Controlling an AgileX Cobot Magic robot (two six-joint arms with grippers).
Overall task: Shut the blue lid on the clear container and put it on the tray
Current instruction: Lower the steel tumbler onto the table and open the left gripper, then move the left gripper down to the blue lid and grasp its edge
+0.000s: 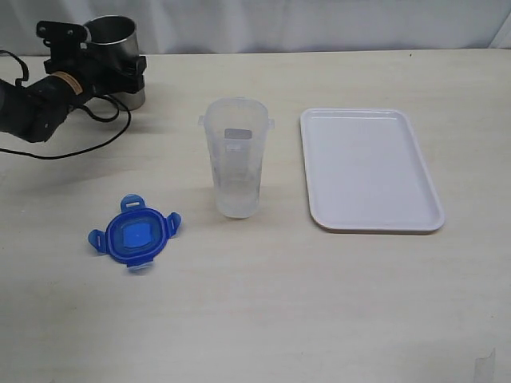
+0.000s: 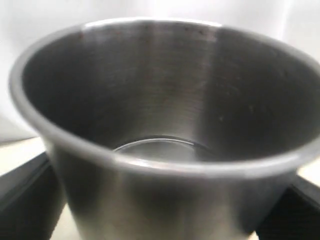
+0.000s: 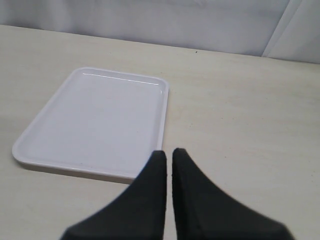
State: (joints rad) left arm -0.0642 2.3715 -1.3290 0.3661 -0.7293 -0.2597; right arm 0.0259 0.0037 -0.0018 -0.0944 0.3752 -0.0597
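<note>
Watching from the side, nothing of the task looks started. The left tool sits at the back-left corner of the desk with its jaws spread wide on either side of a steel cup. I honestly can't tell if they're pinching it or just framing it. The right tool is pinched closed on nothing, hovering near the tray.

The blue lid lies flat near the front-left, well apart from the clear container, which stands upright mid-desk with the tray just to its right.

My take: the left tool needs to leave the cup without knocking it, then take the lid by an edge or a flap, since it's lying flat. That container is tall and narrow, so I'd bet it tips if pushed off-centre. Line up the rounded corners and press straight down, maybe with the right tool steadying it.

Contents: the container looks empty, the cup is empty inside, and the tray has nothing on it.
</note>
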